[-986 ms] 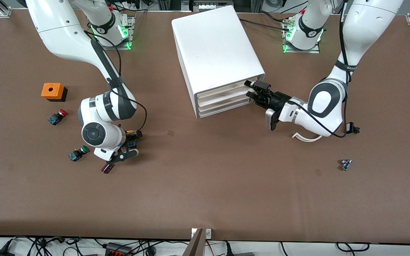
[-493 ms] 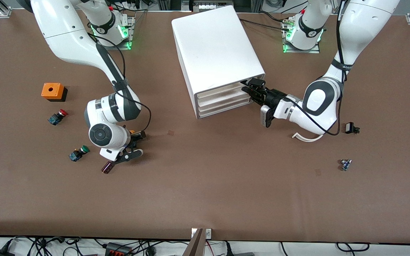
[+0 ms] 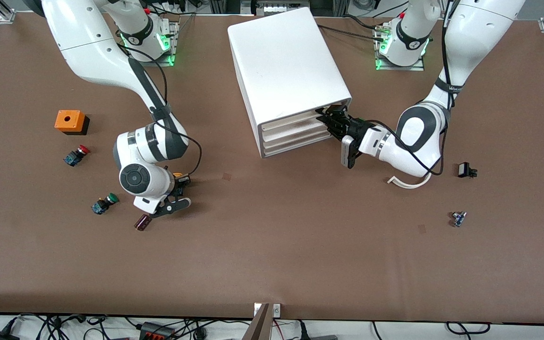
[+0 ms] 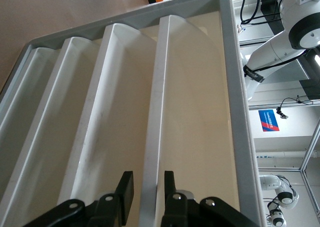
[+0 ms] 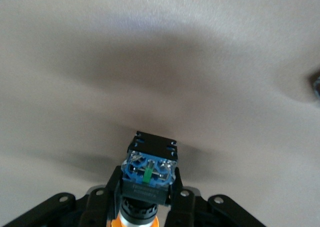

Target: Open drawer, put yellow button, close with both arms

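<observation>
At the right arm's end of the brown surface (image 3: pixel 272 245), orange box (image 3: pixel 70 121), red-capped button (image 3: pixel 76 155), green-capped button (image 3: pixel 103 203) lie loose. Right end effector (image 5: pixel 145 194) low over surface, fingers clamped on yellow button (image 5: pixel 146 179), orange cap just showing. White cabinet (image 3: pixel 286 71) mid-surface, stacked drawers shut. Left end effector (image 4: pixel 145 194) at the front of the drawer (image 4: pixel 155 112), fingers narrowly apart astride its front lip; touching or not, can't tell. Small black part (image 3: pixel 465 170) toward the left arm's end.
</observation>
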Motion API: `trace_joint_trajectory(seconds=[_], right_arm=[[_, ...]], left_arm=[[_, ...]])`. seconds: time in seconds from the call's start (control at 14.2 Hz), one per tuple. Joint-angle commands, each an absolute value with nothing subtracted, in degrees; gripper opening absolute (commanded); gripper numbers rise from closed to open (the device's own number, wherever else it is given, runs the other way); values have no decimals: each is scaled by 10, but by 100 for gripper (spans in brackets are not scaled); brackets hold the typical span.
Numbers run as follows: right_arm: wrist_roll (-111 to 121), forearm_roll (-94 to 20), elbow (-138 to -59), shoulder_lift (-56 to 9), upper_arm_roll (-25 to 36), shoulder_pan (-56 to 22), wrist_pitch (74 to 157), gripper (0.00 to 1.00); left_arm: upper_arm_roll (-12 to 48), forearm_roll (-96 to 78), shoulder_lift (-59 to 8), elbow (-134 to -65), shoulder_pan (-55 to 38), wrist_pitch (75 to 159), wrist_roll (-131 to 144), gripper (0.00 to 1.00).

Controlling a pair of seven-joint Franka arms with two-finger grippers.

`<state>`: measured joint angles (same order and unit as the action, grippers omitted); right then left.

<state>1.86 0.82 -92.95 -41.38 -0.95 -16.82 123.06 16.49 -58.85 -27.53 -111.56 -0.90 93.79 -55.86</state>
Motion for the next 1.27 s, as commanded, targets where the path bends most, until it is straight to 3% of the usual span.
trace_joint_trajectory(seconds=[0.0, 0.56, 0.92, 1.2], right_arm=[[21, 10, -887, -417, -12, -167, 1221, 0], [22, 8, -730, -397, -13, -177, 1105, 0], [17, 9, -632, -379, -13, -242, 1036, 0], [3, 9, -617, -370, -11, -285, 1019, 0]], left_arm=[[163, -592, -267, -1119, -9, 943, -589, 9], [156, -526, -286, -1035, 1, 937, -595, 7], [156, -499, -298, -1004, 14, 935, -593, 7], [156, -480, -339, -985, 15, 932, -601, 7]])
